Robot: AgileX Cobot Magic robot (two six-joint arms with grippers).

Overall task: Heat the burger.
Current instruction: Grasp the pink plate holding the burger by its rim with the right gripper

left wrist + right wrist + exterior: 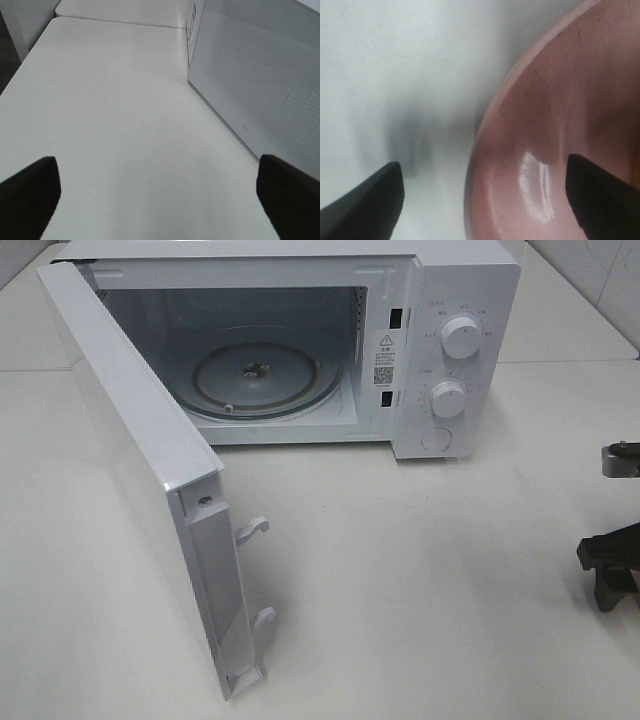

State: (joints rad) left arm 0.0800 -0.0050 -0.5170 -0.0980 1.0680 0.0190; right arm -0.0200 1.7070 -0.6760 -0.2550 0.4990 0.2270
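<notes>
- The left gripper (157,172) is open. Its two dark fingers (30,195) stand wide apart and hold nothing; under them I see only the white table (120,115).
- Just beside this gripper is the microwave door (260,90), with its dotted window panel turned toward the camera.
- The right gripper (482,175) also has its jaws wide apart, and I see nothing clamped in it. One finger (370,205) is above the table, the other (600,195) is above the pink plate (560,100), so the plate's rim lies between them. The view is blurred, and I cannot tell if a finger touches the plate.
- In the high view, the door swings out toward the front, and its two white latch hooks (252,530) stick out from the edge.
- Further back, the white microwave (460,300) stands open. Inside it lies the glass turntable (265,375), with nothing on it.
- On its right panel there are two round knobs, the upper knob (461,337) and the lower knob (448,398).
- The burger: it is on the pink plate, and only an edge of it shows, in the right wrist view.
</notes>
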